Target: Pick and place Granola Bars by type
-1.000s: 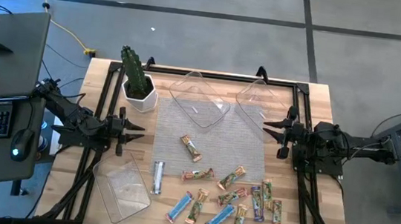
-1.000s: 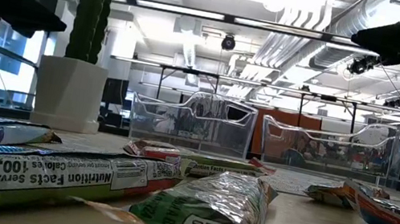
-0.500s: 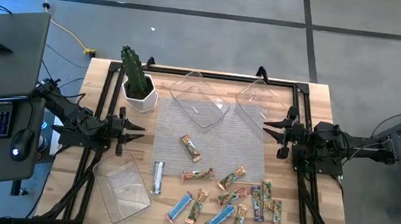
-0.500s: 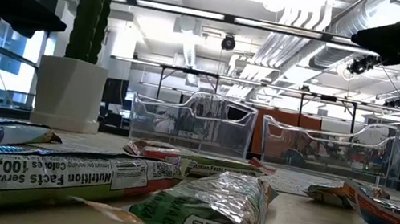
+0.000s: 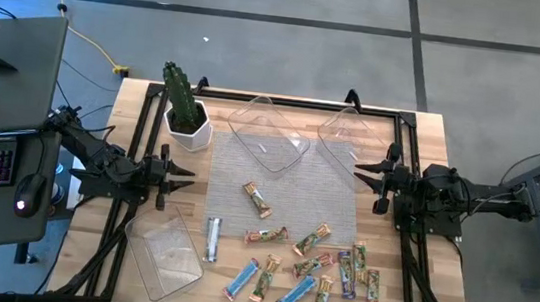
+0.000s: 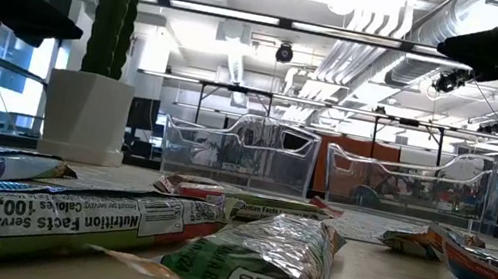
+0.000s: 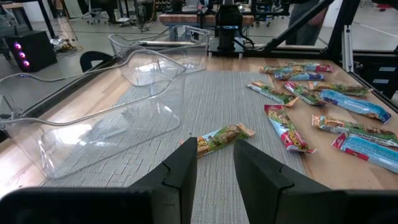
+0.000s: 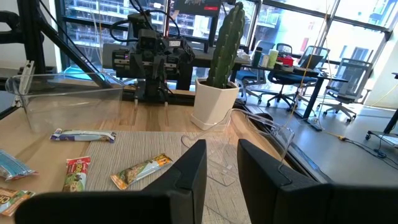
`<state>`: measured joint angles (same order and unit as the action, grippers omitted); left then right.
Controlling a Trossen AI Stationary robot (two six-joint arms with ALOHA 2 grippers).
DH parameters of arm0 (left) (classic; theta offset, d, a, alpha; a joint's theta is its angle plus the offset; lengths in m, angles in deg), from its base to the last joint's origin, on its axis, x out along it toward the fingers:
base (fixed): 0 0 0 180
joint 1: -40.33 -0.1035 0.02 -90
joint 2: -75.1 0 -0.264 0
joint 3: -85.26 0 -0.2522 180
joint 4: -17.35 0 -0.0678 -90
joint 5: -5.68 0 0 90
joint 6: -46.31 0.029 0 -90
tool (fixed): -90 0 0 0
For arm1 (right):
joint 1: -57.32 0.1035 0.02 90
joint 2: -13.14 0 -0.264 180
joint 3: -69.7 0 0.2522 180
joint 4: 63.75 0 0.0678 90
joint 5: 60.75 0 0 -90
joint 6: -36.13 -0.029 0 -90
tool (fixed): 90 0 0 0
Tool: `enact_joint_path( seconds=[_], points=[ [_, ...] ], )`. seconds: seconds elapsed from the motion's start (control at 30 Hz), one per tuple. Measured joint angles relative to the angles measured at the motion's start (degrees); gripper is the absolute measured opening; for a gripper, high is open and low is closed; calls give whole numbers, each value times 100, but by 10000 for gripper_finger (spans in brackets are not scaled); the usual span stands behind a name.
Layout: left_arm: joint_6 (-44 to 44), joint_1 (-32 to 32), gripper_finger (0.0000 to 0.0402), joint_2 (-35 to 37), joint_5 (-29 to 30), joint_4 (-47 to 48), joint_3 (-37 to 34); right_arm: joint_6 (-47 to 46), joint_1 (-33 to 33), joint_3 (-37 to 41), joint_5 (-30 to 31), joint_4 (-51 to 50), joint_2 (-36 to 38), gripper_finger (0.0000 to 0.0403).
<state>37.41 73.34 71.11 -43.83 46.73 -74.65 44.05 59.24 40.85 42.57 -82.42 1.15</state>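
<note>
Wooden table (image 5: 422, 137) under a grey mat (image 5: 286, 188), office room behind. At the left edge the left gripper (image 5: 185, 179) hangs with its fingers narrowly apart and empty; ahead of its tips lies one granola bar (image 7: 219, 138) on the mat. Most Granola Bars (image 5: 308, 271) lie scattered along the near edge, between the two grippers. Opposite, the right gripper (image 5: 364, 172) also has its fingers slightly apart, gripping nothing, beside a clear tray (image 5: 347, 139).

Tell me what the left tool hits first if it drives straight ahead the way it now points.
Probably the green-gold wrapped granola bar lying alone on the grey woven mat, directly ahead of the open left tool. The tool seems to be above the table, so it might pass over the bar; depth is unclear.
</note>
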Motion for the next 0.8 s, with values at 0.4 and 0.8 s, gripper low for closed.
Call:
enact_joint_path(
  seconds=[0.4,0.8],
  points=[
    [5,1,101,-1,22,-29,0,0,0,0,0,0,0,74],
    [180,-1,101,1,70,-85,0,-1,0,0,0,0,2,74]
  ],
)
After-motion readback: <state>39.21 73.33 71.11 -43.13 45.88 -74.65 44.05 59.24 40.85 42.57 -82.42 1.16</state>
